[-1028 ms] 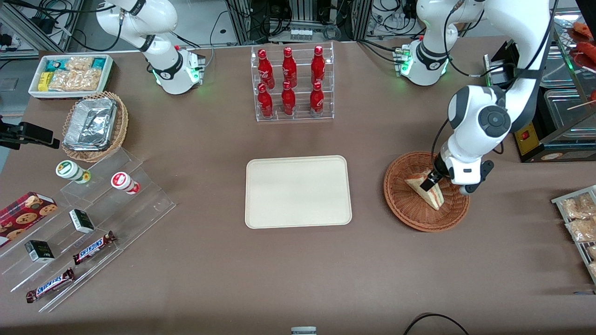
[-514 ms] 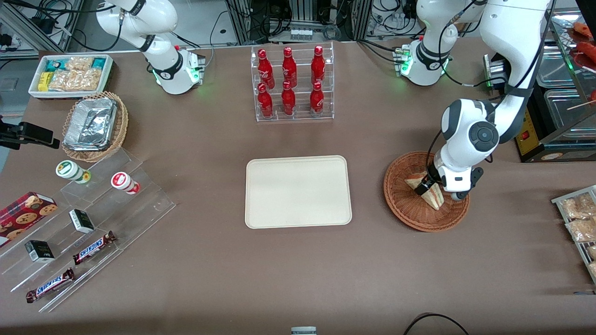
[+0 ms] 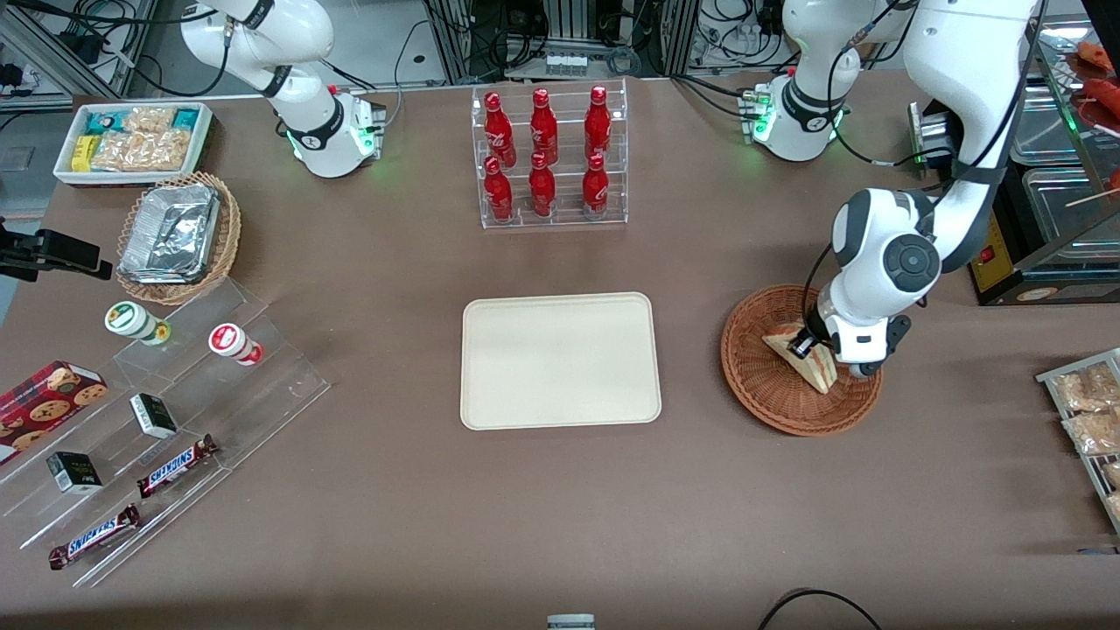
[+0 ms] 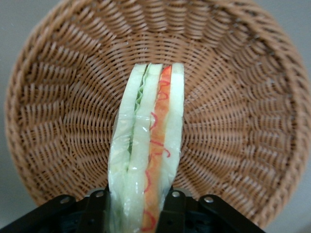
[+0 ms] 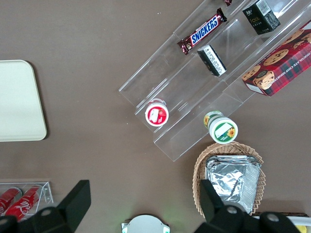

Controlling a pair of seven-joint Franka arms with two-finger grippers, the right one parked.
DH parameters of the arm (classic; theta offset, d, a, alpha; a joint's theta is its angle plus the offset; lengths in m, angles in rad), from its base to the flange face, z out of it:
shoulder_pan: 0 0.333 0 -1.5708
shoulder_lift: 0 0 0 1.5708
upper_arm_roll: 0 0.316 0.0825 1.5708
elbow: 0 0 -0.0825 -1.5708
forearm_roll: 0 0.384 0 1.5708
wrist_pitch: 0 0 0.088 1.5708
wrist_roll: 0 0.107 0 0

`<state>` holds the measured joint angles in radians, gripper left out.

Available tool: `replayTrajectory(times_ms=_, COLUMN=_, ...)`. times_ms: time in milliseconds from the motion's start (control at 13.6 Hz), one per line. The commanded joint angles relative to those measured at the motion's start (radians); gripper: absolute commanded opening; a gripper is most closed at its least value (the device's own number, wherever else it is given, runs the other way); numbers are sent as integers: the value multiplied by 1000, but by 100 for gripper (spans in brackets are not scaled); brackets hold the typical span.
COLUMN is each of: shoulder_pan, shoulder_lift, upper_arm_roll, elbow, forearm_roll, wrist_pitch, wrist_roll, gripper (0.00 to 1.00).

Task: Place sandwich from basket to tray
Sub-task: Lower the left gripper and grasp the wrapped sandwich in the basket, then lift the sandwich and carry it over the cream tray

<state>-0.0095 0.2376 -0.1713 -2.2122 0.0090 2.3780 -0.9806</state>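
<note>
The sandwich (image 3: 809, 360), a wedge of pale bread with green and red filling, sits in the round reddish-brown wicker basket (image 3: 759, 378) toward the working arm's end of the table. My gripper (image 3: 801, 345) is down in the basket, its two black fingers pressed against both flat sides of the sandwich. In the left wrist view the sandwich (image 4: 148, 145) stands on edge between the fingers (image 4: 95, 208), over the basket's woven floor (image 4: 233, 121). The cream-beige tray (image 3: 560, 360) lies flat in the table's middle, bare; a corner of it shows in the right wrist view (image 5: 19, 99).
A clear rack of red bottles (image 3: 549, 157) stands farther from the camera than the tray. A tan basket with foil containers (image 3: 175, 236), a white snack box (image 3: 131, 140) and clear tiered shelves with snacks (image 3: 157, 429) lie toward the parked arm's end. Packets on a rack (image 3: 1085, 411) sit at the working arm's edge.
The arm's wrist has shifted and lowered over the basket; the gripper has settled on the sandwich, which has stayed in the basket.
</note>
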Motion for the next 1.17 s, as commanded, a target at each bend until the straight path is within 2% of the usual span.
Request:
replayTrajectory(times_ms=0, shoulder_pan=-9, shoulder_lift=-21, upper_arm_roll=-2, elbow=136, forearm_roll=17, wrist_pitch=-193, wrist_roll=46, gripper=0)
replayTrajectory(times_ms=147, shoulder_pan=-15, shoulder_lift=-20, upper_arm_roll=-7, elbow=221, forearm_roll=14, wrist_pitch=-299, wrist_roll=138, gripper=0)
replayTrajectory(times_ms=514, shoulder_pan=-179, shoulder_lift=70, upper_arm_roll=-5, elbow=360, forearm_roll=14, wrist_pitch=-321, wrist_roll=214, gripper=0)
replayTrajectory(times_ms=881, shoulder_pan=-378, shoulder_lift=202, upper_arm_roll=-5, elbow=506, forearm_roll=3, wrist_pitch=-355, wrist_roll=185, gripper=0)
replayTrajectory(times_ms=1101, shoulder_pan=-476, shoulder_lift=302, upper_arm_roll=-5, elbow=610, forearm_roll=3, wrist_pitch=-352, wrist_roll=71, gripper=0)
